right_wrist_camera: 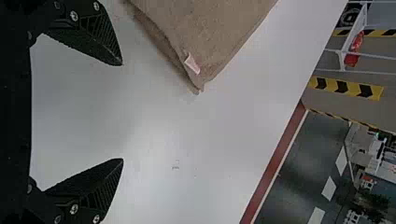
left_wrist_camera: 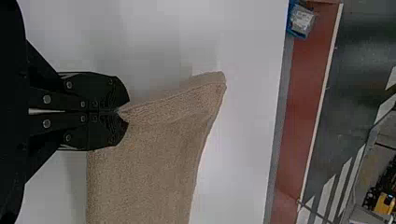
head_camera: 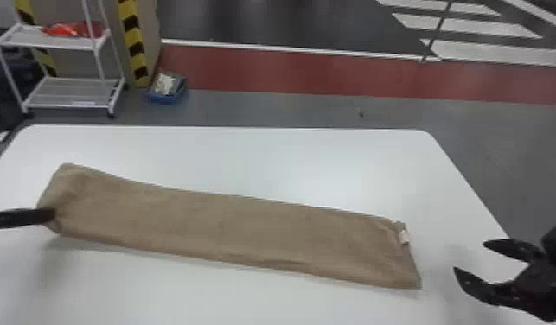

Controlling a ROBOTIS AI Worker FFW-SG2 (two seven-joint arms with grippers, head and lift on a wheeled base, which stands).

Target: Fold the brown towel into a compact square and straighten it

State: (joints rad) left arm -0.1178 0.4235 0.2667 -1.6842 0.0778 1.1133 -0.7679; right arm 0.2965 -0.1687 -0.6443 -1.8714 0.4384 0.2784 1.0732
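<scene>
The right pincer [head_camera: 469, 256] is seen at the lower right of the head view, over the desk [head_camera: 263, 149], just beside the towel's end. Its two black fingers are spread wide and nothing is held. In the right wrist view, the same wide gap is seen at the right pincer [right_wrist_camera: 122, 111].

The brown towel [head_camera: 229, 229] is laid in a long, folded band from the left side to the lower right of the head view. A small pale tag [head_camera: 404, 237] is seen at its right end. At the left edge, the towel's left end is pinched near its closer corner by the left pincer [head_camera: 46, 215]. In the left wrist view, cloth is gripped between the tips of the left pincer [left_wrist_camera: 122, 111], which are pressed close together.

Past the desk, a blue box [head_camera: 160, 100] is seen on the grey floor at the upper left. A white rack [head_camera: 47, 44] is seen beside it, with red things [head_camera: 69, 29] on top. A red strip [head_camera: 289, 69] is seen across the floor, and white stripes [head_camera: 467, 27] are seen at the upper right.
</scene>
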